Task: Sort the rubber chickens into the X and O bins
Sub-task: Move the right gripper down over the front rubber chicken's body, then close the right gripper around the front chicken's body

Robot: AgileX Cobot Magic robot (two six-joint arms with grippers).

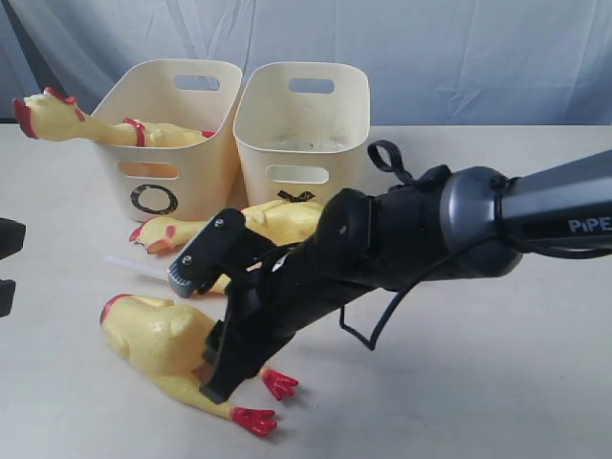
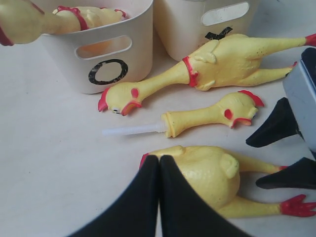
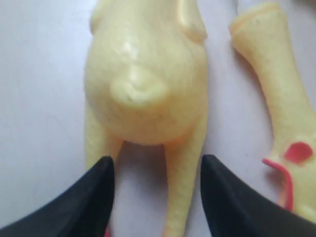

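step: pick not yet made on the front chicken (image 1: pixel 158 335); the right arm is lined up on its leg end.
right gripper (image 3: pixel 158 163): released, jaws spread either side of the two legs just behind the rump, nothing clamped.
left gripper (image 2: pixel 159 163): clenched on nothing, pointed at the front chicken's headless neck end, not part of this grab.
front chicken: flat on the table (image 1: pixel 459 382). in the exterior view its red collar is to the left and its red feet to the right, apart from both bins.
other chickens: the binned chicken (image 1: pixel 96 129) sits in the o bin (image 1: pixel 201 177) with neck and head hanging out over the rim. the middle chicken (image 2: pixel 222 61) lies right up against the x bin (image 1: pixel 258 177), hiding part of the x. a loose head and neck lies between middle and front ones, a white tube sticking from its cut end.
grip: legs look thin and floppy. better to push in further so the jaws close on the rump, or take both legs centred.
watch: the loose head is just beside one jaw, so keep that jaw clear to lift only one piece.
lift: soft rubber will likely sag, so go high enough for the legs to clear a rim.
target bin: cannot tell the sorting rule. the o bin already holds a large one, so o is my guess.
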